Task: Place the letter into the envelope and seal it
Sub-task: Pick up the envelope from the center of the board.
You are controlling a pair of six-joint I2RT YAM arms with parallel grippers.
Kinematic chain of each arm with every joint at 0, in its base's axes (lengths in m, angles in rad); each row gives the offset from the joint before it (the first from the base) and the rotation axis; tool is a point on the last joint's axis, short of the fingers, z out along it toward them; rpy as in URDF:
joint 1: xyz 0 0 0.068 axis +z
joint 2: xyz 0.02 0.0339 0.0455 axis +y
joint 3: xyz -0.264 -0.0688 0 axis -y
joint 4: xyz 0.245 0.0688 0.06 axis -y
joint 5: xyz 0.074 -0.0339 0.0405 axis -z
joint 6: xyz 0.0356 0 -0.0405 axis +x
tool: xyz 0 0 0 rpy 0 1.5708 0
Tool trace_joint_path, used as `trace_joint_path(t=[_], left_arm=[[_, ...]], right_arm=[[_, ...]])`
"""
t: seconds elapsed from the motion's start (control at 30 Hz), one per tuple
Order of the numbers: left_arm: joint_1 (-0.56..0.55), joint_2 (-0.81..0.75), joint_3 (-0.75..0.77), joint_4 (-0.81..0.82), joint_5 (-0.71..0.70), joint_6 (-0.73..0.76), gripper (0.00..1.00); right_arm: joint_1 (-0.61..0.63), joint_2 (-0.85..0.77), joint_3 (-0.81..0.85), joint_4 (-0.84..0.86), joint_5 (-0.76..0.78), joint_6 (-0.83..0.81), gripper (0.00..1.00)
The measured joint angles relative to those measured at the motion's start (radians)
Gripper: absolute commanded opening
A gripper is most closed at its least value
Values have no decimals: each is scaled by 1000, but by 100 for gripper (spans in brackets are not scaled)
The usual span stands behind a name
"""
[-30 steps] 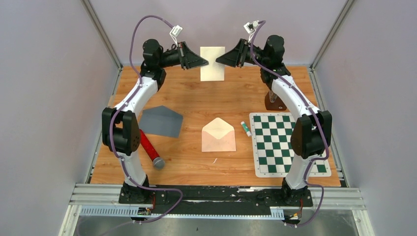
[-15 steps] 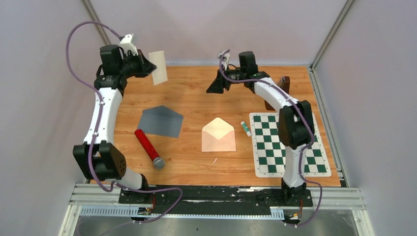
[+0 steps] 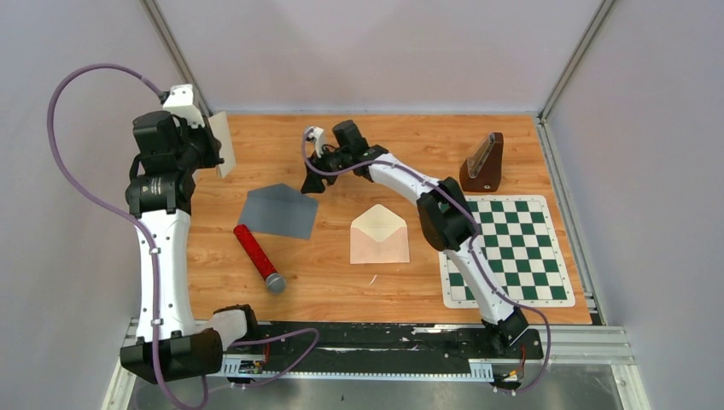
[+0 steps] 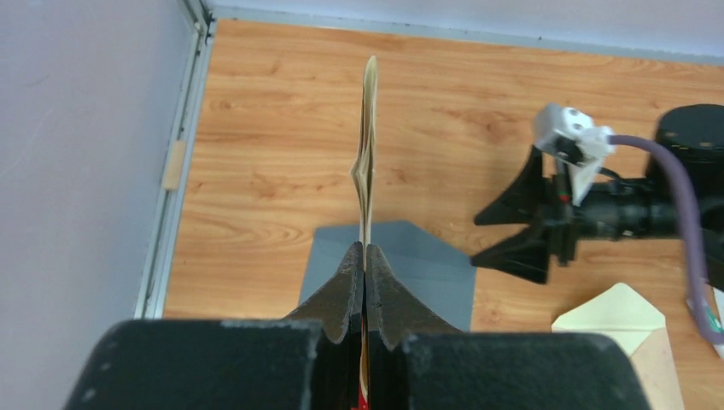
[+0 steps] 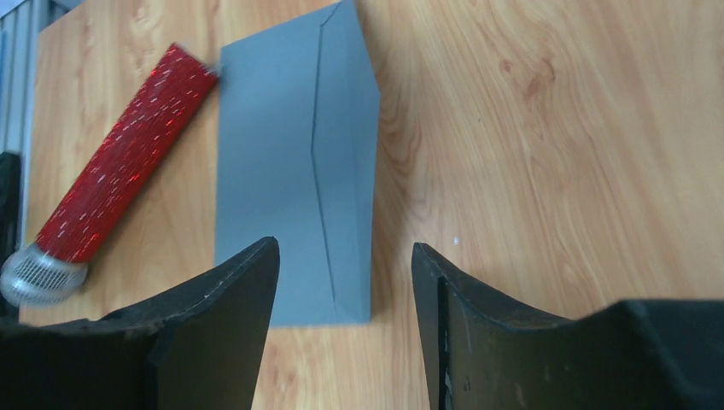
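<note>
Left of and beyond the grey envelope [image 3: 277, 211], the left gripper [image 4: 365, 256] is clamped fully on the letter [image 4: 369, 154], held on edge in the air. Over the grey envelope's right edge, the right gripper [image 5: 341, 252] stands open and empty.

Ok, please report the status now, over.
Left claw shut on cream paper letter, held upright. Right claw open over grey paper envelope. Red glittery tube beside it.

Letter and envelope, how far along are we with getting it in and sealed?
Done: the letter is off the table, pinched upright in the shut left tool. In hand: the open right tool hovers over the grey envelope. Left: the letter is in neither that nor the cream envelope; inserting and sealing are not yet done.
</note>
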Motion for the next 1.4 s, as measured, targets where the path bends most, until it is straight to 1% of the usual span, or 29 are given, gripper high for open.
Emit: trace_joint_path(t=[0.1, 0.2, 0.47, 0.57, 0.77, 0.87, 0.9, 0.93, 1.1, 1.2, 1.27, 1.4], left_arm=[[15, -22, -9, -30, 16, -10, 0], [29, -41, -9, -53, 40, -18, 0], [54, -60, -9, -73, 87, -27, 0], [59, -60, -9, -84, 95, -27, 0], [80, -60, -9, -87, 112, -27, 0], [89, -60, -9, -90, 116, -27, 0], [90, -60, -9, -90, 117, -27, 0], [92, -58, -9, -91, 119, -26, 0], [93, -44, -11, -88, 151, -21, 0], [95, -36, -33, -78, 207, -3, 0], [96, -26, -55, -76, 282, 35, 0], [98, 8, -76, -105, 481, 203, 0]], right_arm=[[33, 112, 113, 3, 63, 75, 61], [39, 180, 161, 1, 89, 143, 60], [23, 218, 182, 26, 63, 252, 42], [21, 243, 206, 47, 31, 282, 37], [27, 271, 225, 55, -15, 315, 23], [31, 273, 227, 58, -20, 322, 12], [32, 273, 227, 61, -20, 323, 5], [34, 273, 228, 62, -20, 323, 0], [31, 266, 213, 85, -8, 311, 0], [22, 211, 126, 93, -4, 277, 0], [6, 149, 48, 92, -13, 238, 0], [-53, -22, -106, 69, -85, 130, 0]])
